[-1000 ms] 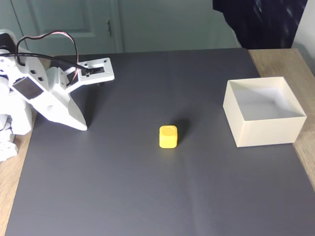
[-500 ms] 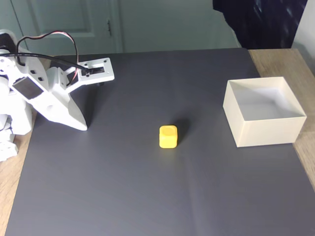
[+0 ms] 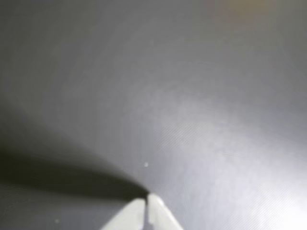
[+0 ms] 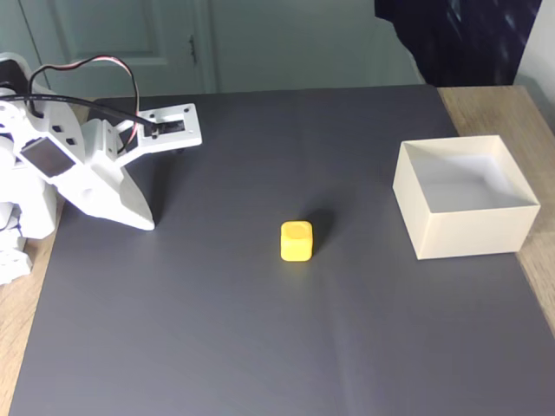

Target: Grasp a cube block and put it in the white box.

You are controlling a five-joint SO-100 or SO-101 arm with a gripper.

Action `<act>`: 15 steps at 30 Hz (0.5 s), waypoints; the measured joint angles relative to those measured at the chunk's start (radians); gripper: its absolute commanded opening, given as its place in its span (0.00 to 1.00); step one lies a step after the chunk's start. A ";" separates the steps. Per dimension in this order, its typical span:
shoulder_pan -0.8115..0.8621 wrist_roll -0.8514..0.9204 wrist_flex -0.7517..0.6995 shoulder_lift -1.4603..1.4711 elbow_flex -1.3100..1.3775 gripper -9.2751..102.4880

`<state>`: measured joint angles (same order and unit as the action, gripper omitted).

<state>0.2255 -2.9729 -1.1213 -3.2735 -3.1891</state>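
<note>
In the wrist view we see the tool [image 3: 146,200] at the bottom edge. Its two white tips are pressed together, so it is clenched with nothing in it. The tips point down at the dark grey mat [image 3: 158,86], right by it. A dark shadow lies on the mat to the left of the tips.

In the fixed view we see the tool [image 4: 146,224] at the left side, with its point down on the mat [image 4: 260,347]. It is part of the white arm [image 4: 52,165], which stands at the left edge. A black cable [image 4: 87,65] and a red one loop over the top of the arm.

To the right of the tool, well apart from it, sits the yellow block [image 4: 296,241]. It rests flat on the mat near the middle, and nothing touches it.

Farther right still, much farther from the tool than the block, stands the white box [image 4: 464,232]. It is open on top. It sits at the right edge of the mat, partly on the wooden table [image 4: 538,286].

Behind the mat we see a pale green door [image 4: 113,35].
</note>
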 measured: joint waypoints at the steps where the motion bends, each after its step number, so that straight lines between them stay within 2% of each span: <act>1: 0.002 -0.005 0.000 0.000 0.000 0.08; 11: 0.067 -0.074 0.126 0.000 0.005 0.08; 15: 0.084 -0.095 0.249 0.132 0.075 0.08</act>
<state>0.3099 -3.0680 -0.8728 -3.1416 -3.1140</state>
